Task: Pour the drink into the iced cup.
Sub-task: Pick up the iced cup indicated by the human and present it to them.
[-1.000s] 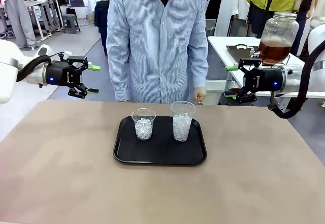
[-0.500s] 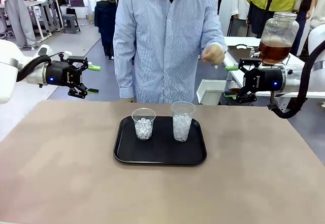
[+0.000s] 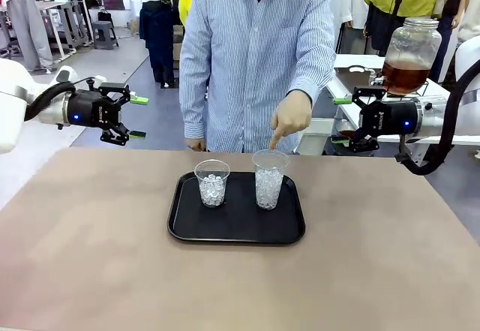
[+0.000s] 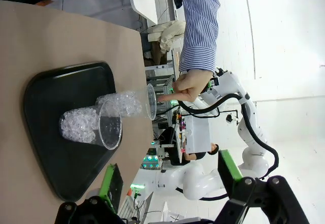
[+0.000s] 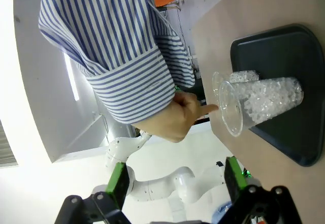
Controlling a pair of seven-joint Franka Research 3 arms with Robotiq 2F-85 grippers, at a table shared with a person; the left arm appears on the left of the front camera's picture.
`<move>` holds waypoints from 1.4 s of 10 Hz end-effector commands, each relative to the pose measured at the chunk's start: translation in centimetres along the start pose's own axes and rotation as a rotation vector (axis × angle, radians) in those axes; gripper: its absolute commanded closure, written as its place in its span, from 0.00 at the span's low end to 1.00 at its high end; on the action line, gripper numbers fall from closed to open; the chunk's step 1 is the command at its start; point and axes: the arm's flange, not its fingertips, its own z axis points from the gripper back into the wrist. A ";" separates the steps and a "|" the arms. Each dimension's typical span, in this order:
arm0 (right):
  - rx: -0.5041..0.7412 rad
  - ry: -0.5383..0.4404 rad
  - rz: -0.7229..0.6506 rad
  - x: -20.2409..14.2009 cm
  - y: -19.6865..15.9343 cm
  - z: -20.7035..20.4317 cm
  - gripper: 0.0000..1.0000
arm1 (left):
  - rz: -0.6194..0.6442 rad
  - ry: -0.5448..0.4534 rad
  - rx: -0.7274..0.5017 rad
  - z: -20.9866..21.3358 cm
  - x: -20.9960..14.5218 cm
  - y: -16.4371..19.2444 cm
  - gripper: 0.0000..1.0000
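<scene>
Left gripper (image 3: 139, 117), right gripper (image 3: 340, 121) spread wide, empty (person's hand (image 3: 291, 115) by taller iced cup (image 3: 269, 179))

Two iced cups (image 3: 212, 183) (image 3: 269, 179), one tray (image 3: 238, 227), one jar (image 3: 411, 46).

Bright, even overhead light; the matte tan counter (image 3: 90, 256) takes only faint, soft shadows beside the glossy black rectangular tray (image 3: 236, 226). Ice in the taller clear plastic cup (image 3: 268, 185) glints. The front view is sharp. Wrist views bow lines near their edges, with white walls blown out.
</scene>
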 end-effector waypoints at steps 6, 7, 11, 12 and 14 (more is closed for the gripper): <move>-0.002 -0.008 0.003 0.1 0.2 0.1 0.00 | -0.001 -0.002 0.002 -0.1 0.0 0.0 0.00; -0.002 -0.008 0.003 0.1 0.2 0.1 0.00 | -0.001 -0.002 0.002 -0.1 0.0 0.0 0.00; 0.022 -0.014 0.124 -0.4 0.2 0.0 0.00 | -0.001 -0.002 0.002 -0.1 0.0 0.0 0.00; 0.058 -0.031 0.278 -0.9 0.2 0.2 0.00 | -0.001 -0.002 0.002 -0.1 0.0 0.0 0.00; 0.124 -0.073 0.643 -2.6 0.1 0.4 0.00 | -0.001 -0.002 0.002 -0.1 0.0 0.0 0.00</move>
